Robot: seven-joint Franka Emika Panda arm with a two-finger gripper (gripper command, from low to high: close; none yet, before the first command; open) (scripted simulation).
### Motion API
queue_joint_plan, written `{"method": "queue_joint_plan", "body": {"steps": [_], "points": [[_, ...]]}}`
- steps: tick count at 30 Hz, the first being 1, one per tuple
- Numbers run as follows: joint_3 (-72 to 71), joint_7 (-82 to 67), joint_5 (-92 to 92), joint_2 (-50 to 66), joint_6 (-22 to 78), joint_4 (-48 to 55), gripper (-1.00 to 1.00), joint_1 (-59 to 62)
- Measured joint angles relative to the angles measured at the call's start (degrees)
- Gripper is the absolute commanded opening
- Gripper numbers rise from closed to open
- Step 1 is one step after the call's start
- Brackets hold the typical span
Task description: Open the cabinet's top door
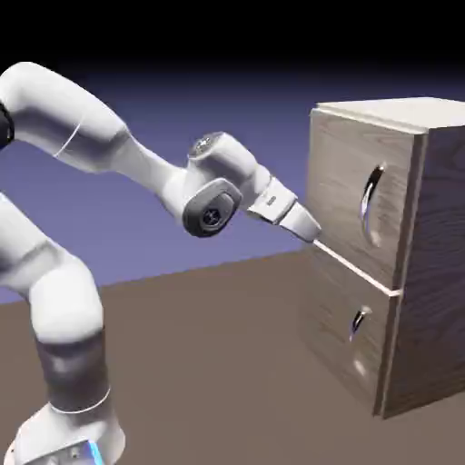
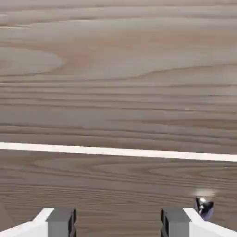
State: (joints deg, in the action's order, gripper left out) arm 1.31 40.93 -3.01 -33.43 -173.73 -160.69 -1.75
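Standing at the exterior view's right, the cabinet (image 1: 400, 245) is a boxy woodgrain unit with a pale top, resting on the brown desk (image 1: 209, 345). Its front carries two panels split by a thin pale seam: the top door (image 1: 350, 186), larger, with a long curved silver-black handle (image 1: 371, 202) set upright near its middle; and the lower panel (image 1: 341, 331), shorter, with a small handle (image 1: 360, 321). The white arm (image 1: 100, 145) reaches from the lower left, and the hand (image 1: 311, 232) points at the cabinet front near the seam, below and to the left of the long handle, close to the wood; contact cannot be told. In the hand view the two grey fingertips (image 2: 61, 221) stand well apart with only woodgrain between them, so the hand is open and holds nothing. The pale seam crosses that view above the tips, and a small glint of metal (image 2: 204, 207) shows beside the right one. This placement looks like an approach not yet lined up with the long handle, which lies apart from the tips. Nothing stands between hand and door; the lower panel's small handle is the nearby thing to avoid seizing by mistake.
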Motion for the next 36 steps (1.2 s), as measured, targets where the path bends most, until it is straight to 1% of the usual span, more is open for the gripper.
{"method": "queue_joint_plan", "body": {"steps": [36], "points": [[39.1,-45.5,-89.7,-22.9,8.1,9.3,0.0,-31.6]]}}
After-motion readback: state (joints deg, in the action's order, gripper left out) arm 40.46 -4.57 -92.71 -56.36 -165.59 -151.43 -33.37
